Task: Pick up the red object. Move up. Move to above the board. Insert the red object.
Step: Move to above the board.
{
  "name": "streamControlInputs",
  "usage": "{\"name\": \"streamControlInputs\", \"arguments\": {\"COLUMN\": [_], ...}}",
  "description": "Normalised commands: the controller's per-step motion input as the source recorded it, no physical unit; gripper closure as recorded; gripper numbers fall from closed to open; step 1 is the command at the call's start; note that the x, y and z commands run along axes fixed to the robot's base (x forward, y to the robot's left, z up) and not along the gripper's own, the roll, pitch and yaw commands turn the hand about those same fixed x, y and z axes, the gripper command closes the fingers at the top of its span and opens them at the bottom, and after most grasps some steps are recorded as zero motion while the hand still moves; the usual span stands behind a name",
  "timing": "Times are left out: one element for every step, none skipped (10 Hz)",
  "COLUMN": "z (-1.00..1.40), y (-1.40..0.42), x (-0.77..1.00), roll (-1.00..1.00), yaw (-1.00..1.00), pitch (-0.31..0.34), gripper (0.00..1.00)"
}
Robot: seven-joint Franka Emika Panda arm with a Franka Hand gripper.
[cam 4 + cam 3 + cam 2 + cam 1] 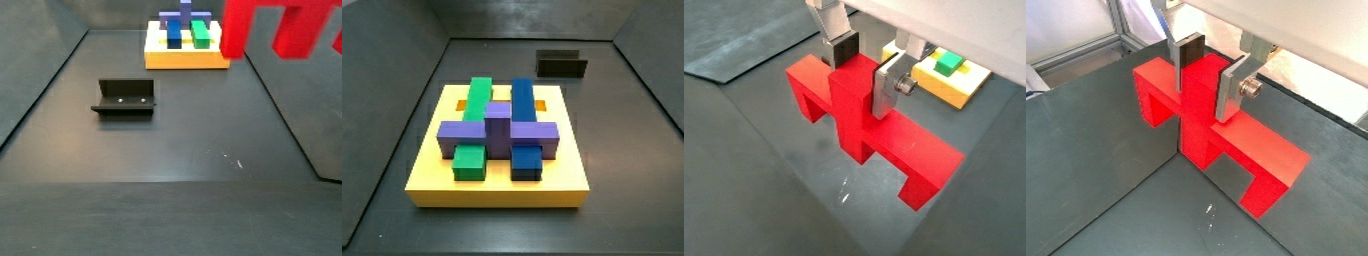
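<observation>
Pinching the red object, the tool hangs airborne, partly cropped.

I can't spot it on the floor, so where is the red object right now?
The red object is off the floor, clamped by its stub in the gripper; in a side view it hangs at the upper right, right of the board.

There are no words, numbers, labels or signs to read in any picture. The gripper sits up over the gray floor, closed on the red object — both are plain. The board, its colored blocks and the fixture are bare too — no marks at all.
</observation>
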Motion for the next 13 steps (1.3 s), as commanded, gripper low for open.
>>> {"name": "streamControlInputs", "arguments": {"z": [0.13, 0.13, 0.14, 0.14, 0.15, 0.15, 0.15, 0.15, 0.16, 0.17, 0.17, 0.18, 0.08], "y": [-1.40, -1.40, -1.40, -1.40, -1.40, -1.40, -1.40, -1.40, -1.40, -1.40, -1.40, -1.40, -0.55], "x": [0.34, 0.34, 0.34, 0.35, 0.35, 0.36, 0.38, 0.39, 0.41, 0.43, 0.45, 0.50, 0.25], "roll": [-0.03, 0.00, -0.07, -0.05, -0.02, -0.04, 0.00, 0.00, 0.00, 0.00, 0.02, 0.02, 0.04], "yaw": [-0.14, -0.08, -0.02, -0.02, 0.00, 0.00, 0.00, 0.01, 0.01, 0.01, 0.01, 0.01, 0.01], "pitch": [0.202, 0.179, 0.097, 0.089, 0.098, 0.104, 0.135, 0.145, 0.159, 0.160, 0.156, 0.156, 0.160], "gripper": [1.00, 1.00, 1.00, 1.00, 1.00, 1.00, 1.00, 1.00, 1.00, 1.00, 1.00, 1.00, 1.00]}}
